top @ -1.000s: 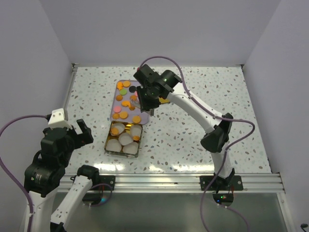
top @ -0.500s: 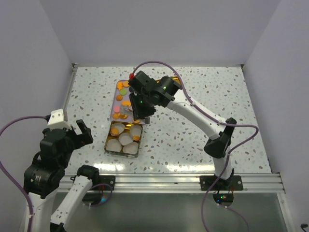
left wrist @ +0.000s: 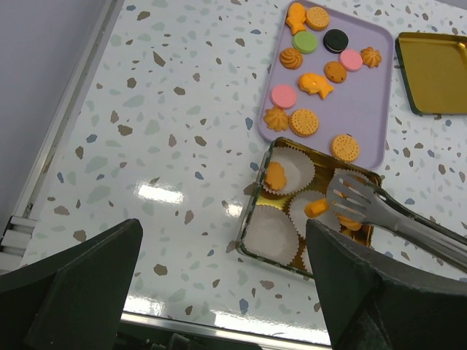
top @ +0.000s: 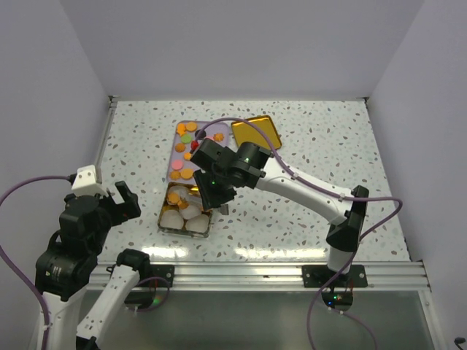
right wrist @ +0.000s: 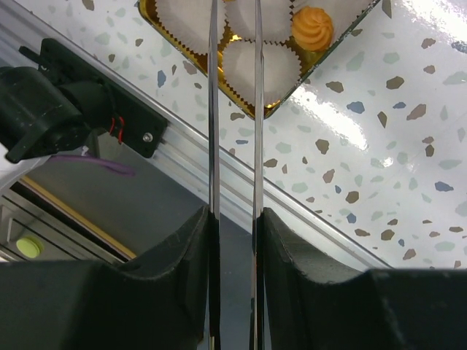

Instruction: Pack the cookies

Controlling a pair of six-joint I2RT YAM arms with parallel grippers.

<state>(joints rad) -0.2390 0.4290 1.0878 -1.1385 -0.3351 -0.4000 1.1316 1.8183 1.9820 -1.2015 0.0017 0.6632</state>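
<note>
The right gripper (right wrist: 233,219) reached over the near half of the bench (left wrist: 146,109), its jaws closed on the handles of a pair of metal tongs (left wrist: 379,208). The right wrist view showed the two blades pressed to a narrow gap between the black fingers (right wrist: 191,248). The slotted tips of the tongs hung over a gold tin (left wrist: 250,240) lined with white paper cups (left wrist: 270,233). A small orange cookie (left wrist: 317,209) sat right at those tips, above one of the middle cups, though whether it was pinched or already lying in the paper could not be told. Another orange cookie (left wrist: 275,176) lay in the cup at the tin's far left corner, and the right wrist view caught an orange swirl (right wrist: 312,28) between the cups beside the blades; the near-left cup was bare paper. Most of the cookies (left wrist: 303,122) were spread on a lilac tray (left wrist: 368,109) just beyond the tin: orange rounds and shapes, two pink, one green, one black. A gold lid (left wrist: 438,73) lay flat on the bench to the right of the tray, apart from it. The left gripper (left wrist: 223,248) was held above the near left part of the bench, well clear of the tin, its jaws spread wide with nothing between them.
</note>
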